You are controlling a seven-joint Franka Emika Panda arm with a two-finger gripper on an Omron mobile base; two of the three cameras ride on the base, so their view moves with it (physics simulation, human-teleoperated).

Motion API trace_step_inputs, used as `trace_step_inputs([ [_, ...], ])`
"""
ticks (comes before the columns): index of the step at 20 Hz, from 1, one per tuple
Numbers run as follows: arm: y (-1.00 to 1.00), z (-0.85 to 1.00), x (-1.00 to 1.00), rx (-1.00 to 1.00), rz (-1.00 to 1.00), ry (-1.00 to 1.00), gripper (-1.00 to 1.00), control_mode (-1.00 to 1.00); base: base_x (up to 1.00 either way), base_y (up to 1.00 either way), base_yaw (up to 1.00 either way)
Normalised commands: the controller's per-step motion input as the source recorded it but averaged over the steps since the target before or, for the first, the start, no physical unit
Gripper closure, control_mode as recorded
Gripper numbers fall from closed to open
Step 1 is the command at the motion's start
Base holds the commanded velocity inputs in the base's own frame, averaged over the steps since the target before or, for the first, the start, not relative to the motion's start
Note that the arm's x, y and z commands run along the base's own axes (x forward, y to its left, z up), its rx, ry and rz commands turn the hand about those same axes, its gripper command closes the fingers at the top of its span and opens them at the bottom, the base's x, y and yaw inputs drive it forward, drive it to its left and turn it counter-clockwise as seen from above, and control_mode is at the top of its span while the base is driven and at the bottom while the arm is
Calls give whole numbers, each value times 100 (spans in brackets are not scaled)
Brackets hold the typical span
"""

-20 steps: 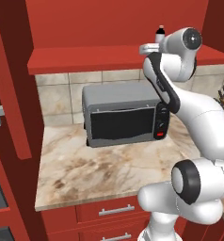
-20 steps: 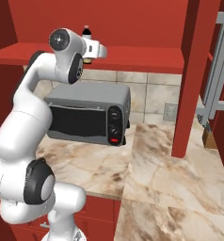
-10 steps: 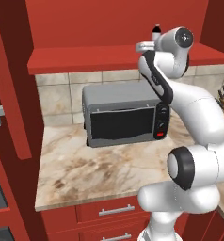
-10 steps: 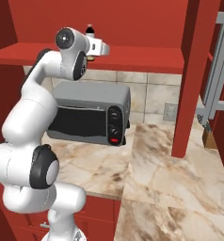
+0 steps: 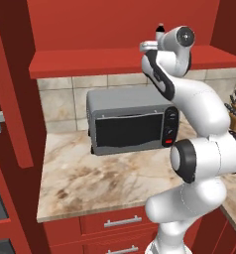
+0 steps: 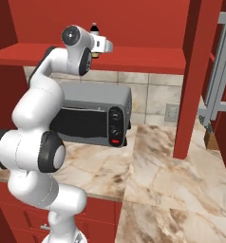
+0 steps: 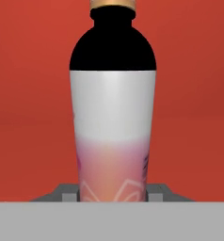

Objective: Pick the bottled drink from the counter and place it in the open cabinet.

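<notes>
While the arm has reached a little farther in over the last second, the gripper (image 6: 98, 46) keeps pinching the bottled drink (image 7: 112, 113) upright, just above the open cabinet (image 5: 90, 62) shelf; release looks close.

Arm reaches high, gripper (image 7: 113, 194) clamped, wrist level.

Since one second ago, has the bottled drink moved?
Yes. In the left base view the bottled drink has shifted slightly left and up against the toaster oven, held over the open cabinet's shelf.
</notes>
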Motion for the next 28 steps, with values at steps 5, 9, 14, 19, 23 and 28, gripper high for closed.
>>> trace_step_inputs([
  [5, 0, -26, 8, 0, 0, 0, 100, -100, 0, 0, 0],
  [9, 0, -25, 0, 0, 0, 0, 100, -100, 0, 0, 0],
  [14, 0, -6, 0, 0, 0, 0, 100, -100, 0, 0, 0],
  [19, 0, 0, 0, 0, 0, 0, -100, -100, 0, 0, 0],
  [23, 0, 0, 0, 0, 0, 0, -100, -100, 0, 0, 0],
  [28, 0, 0, 0, 0, 0, 0, -100, -100, 0, 0, 0],
])
